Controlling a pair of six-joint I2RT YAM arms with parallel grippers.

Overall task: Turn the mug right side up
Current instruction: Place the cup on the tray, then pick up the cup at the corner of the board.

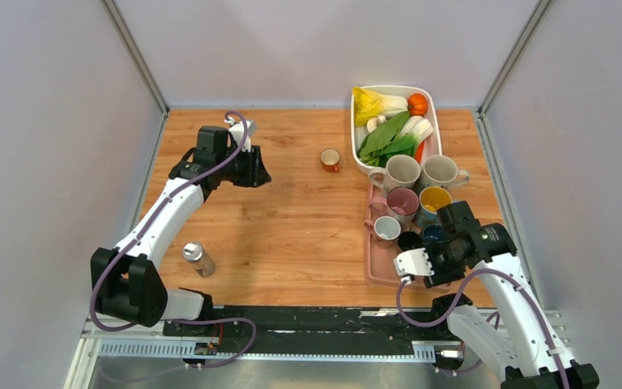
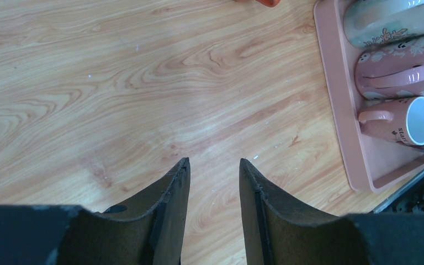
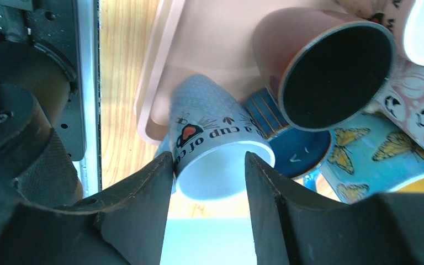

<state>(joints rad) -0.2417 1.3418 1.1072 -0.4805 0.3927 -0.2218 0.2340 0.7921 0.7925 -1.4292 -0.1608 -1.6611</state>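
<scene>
A pale blue mug (image 3: 210, 138) with a red heart and black lettering lies tilted over the near corner of the pink tray (image 3: 160, 66), one round end towards the right wrist camera. My right gripper (image 3: 208, 165) is open around that end. Its left fingertip (image 3: 165, 165) touches the mug's wall and its right fingertip (image 3: 254, 165) covers part of the rim. In the top view my right gripper (image 1: 447, 241) hides this mug. A small orange mug (image 1: 330, 160) stands alone on the table with its mouth up. My left gripper (image 1: 253, 168) is open and empty to its left.
Several more mugs crowd the pink tray (image 1: 379, 271), among them a dark-mouthed brown one (image 3: 331, 66) and a butterfly one (image 3: 381, 149). A white dish of vegetables (image 1: 429, 91) stands behind the tray. A silver canister (image 1: 198, 258) stands near the left arm's base.
</scene>
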